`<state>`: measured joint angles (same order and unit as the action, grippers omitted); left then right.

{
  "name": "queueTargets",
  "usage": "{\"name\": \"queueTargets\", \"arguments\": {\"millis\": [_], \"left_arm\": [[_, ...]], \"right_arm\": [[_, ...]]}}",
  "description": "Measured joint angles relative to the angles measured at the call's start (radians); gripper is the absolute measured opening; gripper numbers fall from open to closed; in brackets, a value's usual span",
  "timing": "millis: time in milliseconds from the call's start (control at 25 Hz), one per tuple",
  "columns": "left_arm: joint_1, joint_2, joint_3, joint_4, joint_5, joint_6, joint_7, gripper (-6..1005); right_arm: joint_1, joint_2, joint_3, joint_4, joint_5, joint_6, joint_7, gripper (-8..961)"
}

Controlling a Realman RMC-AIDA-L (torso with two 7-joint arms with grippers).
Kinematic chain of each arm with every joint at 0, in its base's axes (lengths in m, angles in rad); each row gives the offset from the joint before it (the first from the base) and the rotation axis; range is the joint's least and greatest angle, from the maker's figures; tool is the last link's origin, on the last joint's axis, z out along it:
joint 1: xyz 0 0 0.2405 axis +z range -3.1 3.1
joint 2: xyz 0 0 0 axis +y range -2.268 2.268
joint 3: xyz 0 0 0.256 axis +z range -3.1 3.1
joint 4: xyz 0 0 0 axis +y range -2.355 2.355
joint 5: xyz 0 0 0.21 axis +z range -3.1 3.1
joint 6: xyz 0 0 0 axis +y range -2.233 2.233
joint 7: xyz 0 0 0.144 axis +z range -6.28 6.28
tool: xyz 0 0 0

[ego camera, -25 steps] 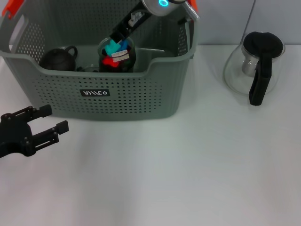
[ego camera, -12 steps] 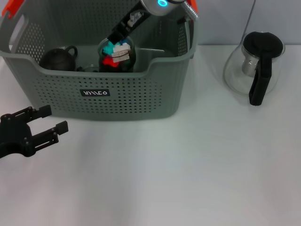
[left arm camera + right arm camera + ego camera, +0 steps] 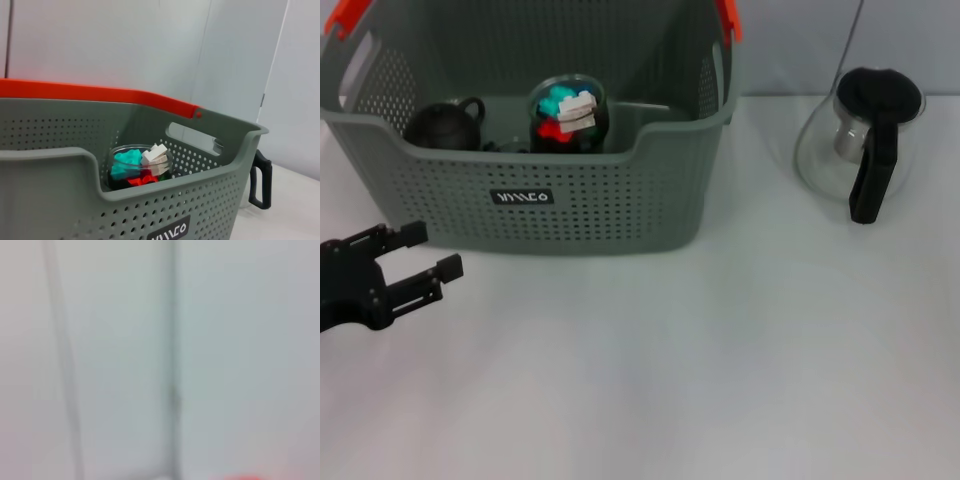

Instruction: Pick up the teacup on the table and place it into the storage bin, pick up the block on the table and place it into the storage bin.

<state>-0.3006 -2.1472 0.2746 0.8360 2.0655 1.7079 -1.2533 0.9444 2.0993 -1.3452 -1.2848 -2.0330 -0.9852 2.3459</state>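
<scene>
The grey-green storage bin [image 3: 620, 200] stands at the back left of the white table. Inside it, a dark teacup [image 3: 442, 125] rests at the left. Beside the cup lies the block [image 3: 568, 112], a cluster of teal, white and red pieces in a round clear tub. The left wrist view looks over the bin's wall [image 3: 60, 200] at the same block [image 3: 140, 165]. My left gripper [image 3: 433, 250] hovers open and empty in front of the bin's left corner. My right gripper is out of view, and its wrist camera faces a pale blurred wall.
A glass teapot [image 3: 860, 140] with a black lid and handle stands at the back right; its handle [image 3: 260, 180] shows past the bin in the left wrist view. Orange handle clips [image 3: 345, 14] sit on the bin's top corners.
My right arm, which reached down into the bin over the block, has lifted up and left the head view. The block stays in the bin. The left gripper has not moved.
</scene>
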Motion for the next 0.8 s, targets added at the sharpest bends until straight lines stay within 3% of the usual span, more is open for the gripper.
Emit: {"name": "queueTargets", "arguments": {"millis": [120,240,400,520,600,760,800], "left_arm": [[0.000,0.003,-0.003,0.000,-0.002,-0.001,0.000,692],[0.003,0.009,-0.009,0.005,-0.002,0.011,0.000,691],[0.013,0.023,-0.009,0.030,0.029,0.101,0.013,690],[0.014,0.032,-0.009,0.062,0.079,0.178,0.020,689],[0.010,0.035,-0.005,0.080,0.111,0.216,0.020,689],[-0.008,0.036,0.026,0.101,0.144,0.269,0.017,688],[-0.012,0.036,0.036,0.099,0.146,0.271,0.017,688]], "right_arm": [[-0.201,-0.001,0.005,-0.073,0.298,-0.043,-0.253,569],[-0.378,-0.002,0.036,-0.071,0.554,-0.170,-0.487,580],[-0.558,-0.001,0.073,-0.062,0.628,-0.419,-0.717,595],[-0.653,0.002,0.065,-0.029,0.584,-0.518,-0.822,606],[-0.698,0.002,0.066,0.048,0.559,-0.557,-0.871,684],[-0.714,-0.002,0.094,0.275,0.546,-0.602,-1.021,840],[-0.705,-0.002,0.100,0.332,0.537,-0.601,-1.069,840]]}}
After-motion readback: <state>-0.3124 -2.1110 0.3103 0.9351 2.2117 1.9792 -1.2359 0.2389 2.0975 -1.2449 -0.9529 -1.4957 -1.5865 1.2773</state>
